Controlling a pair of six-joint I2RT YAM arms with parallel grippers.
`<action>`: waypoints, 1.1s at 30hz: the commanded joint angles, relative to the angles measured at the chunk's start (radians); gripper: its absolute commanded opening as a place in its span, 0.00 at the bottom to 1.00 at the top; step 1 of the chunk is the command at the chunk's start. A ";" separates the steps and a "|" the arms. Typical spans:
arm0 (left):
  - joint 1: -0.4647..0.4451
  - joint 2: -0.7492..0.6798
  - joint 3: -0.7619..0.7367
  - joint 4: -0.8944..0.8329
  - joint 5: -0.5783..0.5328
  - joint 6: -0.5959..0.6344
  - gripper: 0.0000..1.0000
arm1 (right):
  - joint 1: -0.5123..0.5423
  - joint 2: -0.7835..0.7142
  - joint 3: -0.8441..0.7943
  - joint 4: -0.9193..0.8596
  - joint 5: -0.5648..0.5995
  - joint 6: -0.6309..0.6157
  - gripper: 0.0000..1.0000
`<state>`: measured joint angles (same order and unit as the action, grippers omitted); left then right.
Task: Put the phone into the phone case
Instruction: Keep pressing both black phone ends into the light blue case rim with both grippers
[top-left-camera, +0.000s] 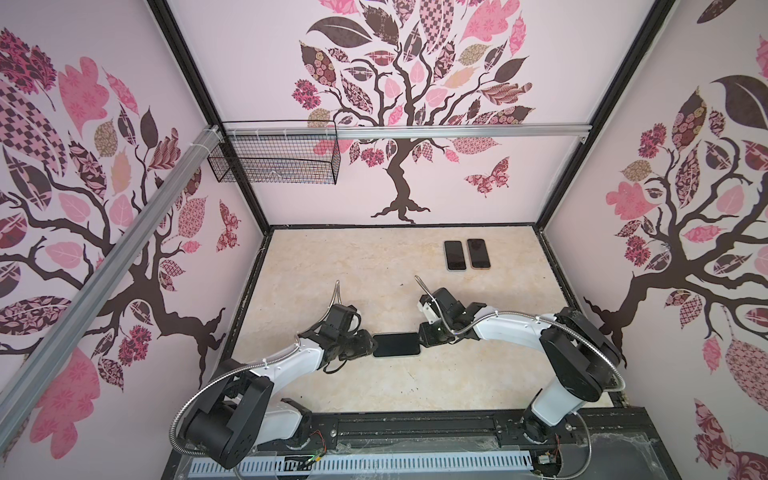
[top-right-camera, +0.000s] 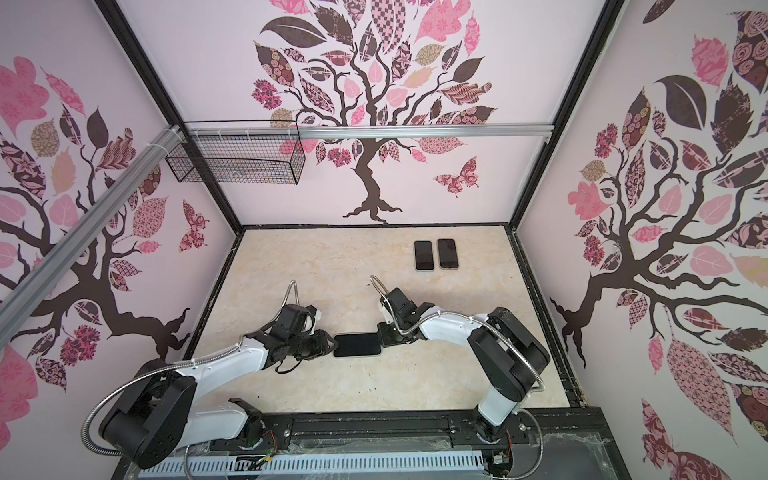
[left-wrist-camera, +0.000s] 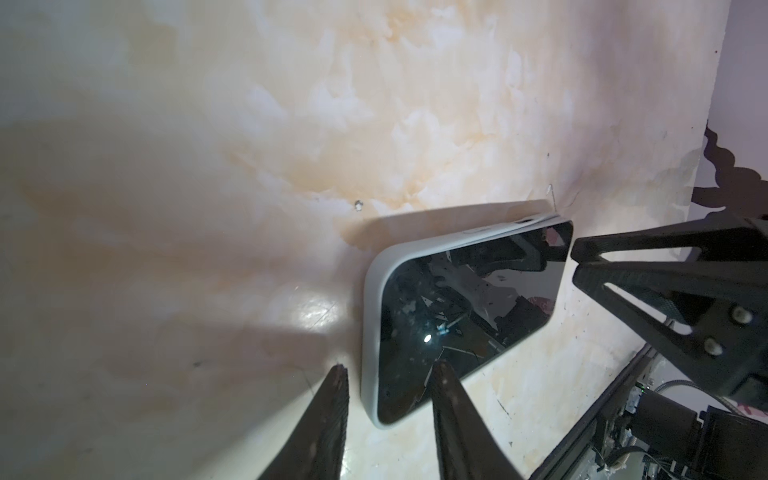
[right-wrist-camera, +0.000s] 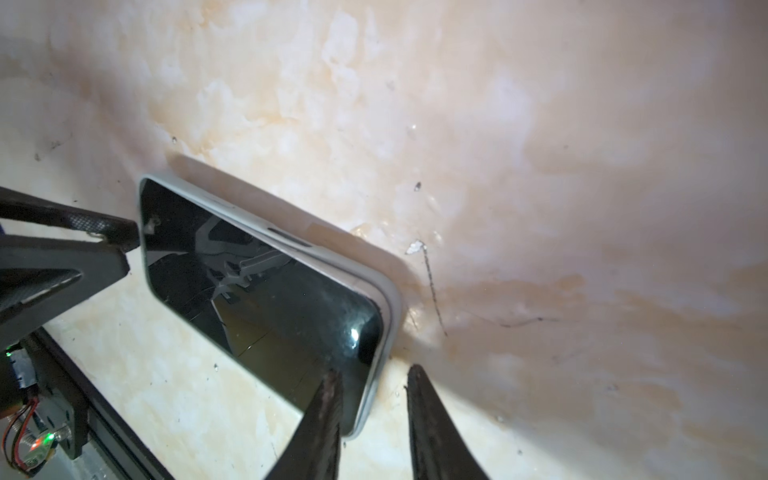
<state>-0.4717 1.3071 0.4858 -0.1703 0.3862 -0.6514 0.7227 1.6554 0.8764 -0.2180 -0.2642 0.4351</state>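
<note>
While both grippers sit at its short ends, the phone (top-left-camera: 396, 344) lies flat, screen up, near the front middle of the table (top-left-camera: 332, 266). Its long axis runs across the table, from one gripper to the other; I cannot tell which end is its top.

The glass is glossy black with rounded corners and mirrors the arms. Its phone case (left-wrist-camera: 374, 291) is matte pale grey and smooth. The rim shows round every visible edge of the glass, with a slot cut in the far long side.

At the left end, the left gripper (left-wrist-camera: 390, 365) has its tapered black jaws part-open. They sit either side of the end rim with a gap showing, nothing clamped. The right gripper (right-wrist-camera: 374, 370) stands likewise at the right end and holds nothing.

The table is cream, marble-patterned and scuffed. Well apart, two other phones (top-left-camera: 455, 255) lie side by side at the back, right of centre.
</note>
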 joint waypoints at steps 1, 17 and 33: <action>0.003 0.018 0.054 -0.001 0.020 0.052 0.34 | -0.013 -0.010 0.033 0.014 -0.023 -0.025 0.29; 0.007 0.098 0.082 -0.015 -0.039 0.072 0.26 | -0.063 0.045 0.052 0.039 -0.081 -0.050 0.21; 0.007 -0.014 0.122 -0.183 -0.163 0.108 0.36 | -0.064 0.107 0.060 0.051 -0.110 -0.059 0.18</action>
<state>-0.4652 1.3190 0.5667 -0.3096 0.2756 -0.5682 0.6640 1.7294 0.9016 -0.1684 -0.3714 0.3954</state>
